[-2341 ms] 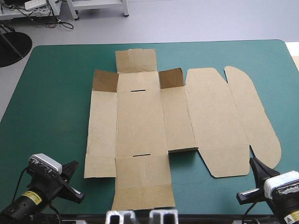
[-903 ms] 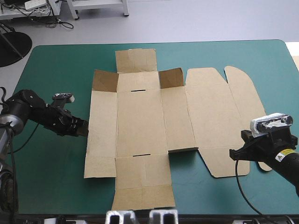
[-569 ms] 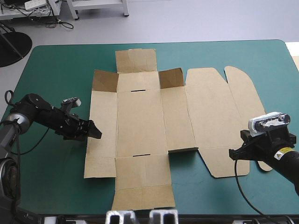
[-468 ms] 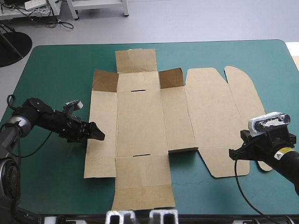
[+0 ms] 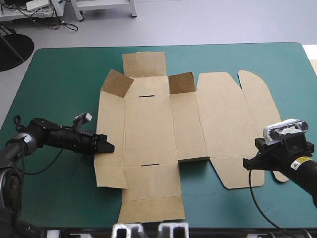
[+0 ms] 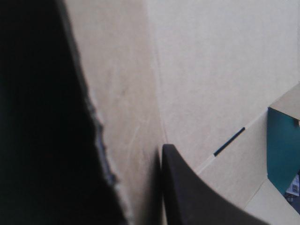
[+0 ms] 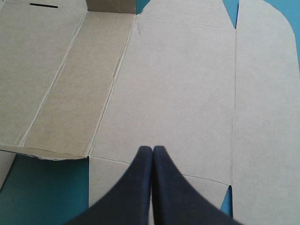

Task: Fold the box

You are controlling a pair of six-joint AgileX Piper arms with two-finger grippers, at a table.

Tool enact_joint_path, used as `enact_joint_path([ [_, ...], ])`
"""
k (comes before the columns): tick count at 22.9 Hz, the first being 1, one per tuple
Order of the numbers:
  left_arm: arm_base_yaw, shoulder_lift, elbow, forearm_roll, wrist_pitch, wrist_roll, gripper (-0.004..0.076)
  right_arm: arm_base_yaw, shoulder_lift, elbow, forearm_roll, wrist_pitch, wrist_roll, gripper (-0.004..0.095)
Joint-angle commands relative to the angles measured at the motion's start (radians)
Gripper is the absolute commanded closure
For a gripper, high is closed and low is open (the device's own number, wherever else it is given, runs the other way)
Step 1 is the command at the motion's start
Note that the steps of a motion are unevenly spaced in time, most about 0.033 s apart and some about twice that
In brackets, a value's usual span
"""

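Note:
The brown box point(image 5: 148, 129) lies as a cut sheet in the middle of the teal-green cover. Its left wall panel point(image 5: 111, 124) tilts up a little and the far-left corner flap point(image 5: 116, 83) stands raised. My left gripper point(image 5: 108, 148) is at that panel's outer edge, closing on the box. In the left wrist view one black finger point(image 6: 187, 187) lies on the board point(image 6: 211, 70) and the panel's ragged edge runs beside it. My right gripper point(image 5: 246, 163) is shut and holds nothing. Its tips point(image 7: 153, 149) hover over the lid's near flap point(image 7: 178, 84).
The lid with its rounded flaps point(image 5: 267, 119) lies flat toward the table's right edge. Bare teal-green cover point(image 5: 59, 79) stretches to the left of the box and along the far edge. A narrow slot point(image 6: 228, 141) shows in the board ahead of the left finger.
The left arm came in from the near-left corner to the box's left panel and took its edge. The panel and corner flap rose. The right arm moved up earlier and has since stayed still.

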Motion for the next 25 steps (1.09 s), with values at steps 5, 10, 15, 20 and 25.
enact_joint_path([
  [5,-0.004,-0.034,-0.029,-0.216,0.095,0.202,0.0731,-0.002,0.004,-0.036,0.015,-0.057,-0.01,0.0928],
  [10,-0.038,-0.047,-0.245,-0.098,0.238,0.181,0.0733,-0.002,0.004,-0.036,0.013,-0.059,-0.01,0.0928],
  [15,-0.2,-0.093,-0.565,0.178,0.219,0.131,0.0733,-0.002,0.004,-0.038,0.015,-0.061,-0.007,0.0928],
  [20,-0.362,-0.093,-0.85,0.474,0.201,0.051,0.0733,-0.002,0.007,-0.065,0.015,-0.061,-0.007,0.0928],
  [25,-0.464,-0.093,-0.911,0.699,0.132,0.049,0.0733,-0.002,0.031,-0.157,0.015,-0.083,-0.007,0.0928],
])
